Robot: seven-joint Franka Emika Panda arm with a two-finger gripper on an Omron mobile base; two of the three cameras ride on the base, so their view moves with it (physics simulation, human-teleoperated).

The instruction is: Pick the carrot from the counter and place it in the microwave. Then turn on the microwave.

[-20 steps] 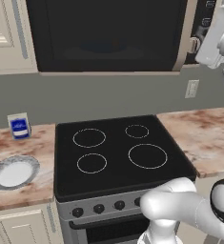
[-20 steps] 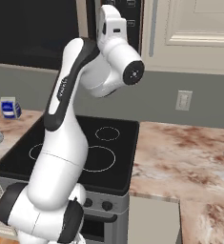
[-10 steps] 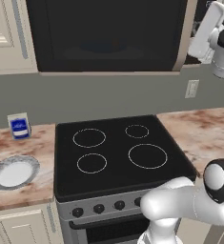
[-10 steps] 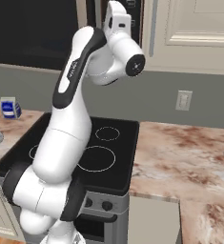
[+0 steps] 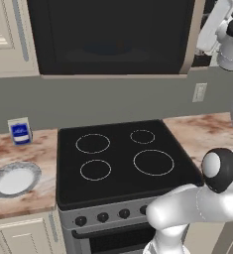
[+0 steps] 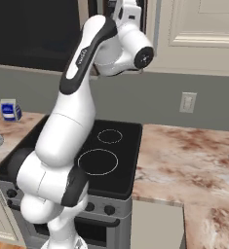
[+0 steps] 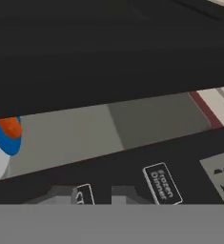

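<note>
glossy white arm (image 6: 67, 141), rounded links, dark joints

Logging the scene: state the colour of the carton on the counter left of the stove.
White with a blue label, carton; left base view.

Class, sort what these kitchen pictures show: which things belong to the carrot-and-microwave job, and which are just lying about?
Belongs to the job:
- carrot, seen in the hand view lying on the blue-rimmed plate
- microwave
- its control panel
- counter

Just lying about:
- stovetop
- plate on the counter
- small blue-and-white carton
- wall outlet
</note>
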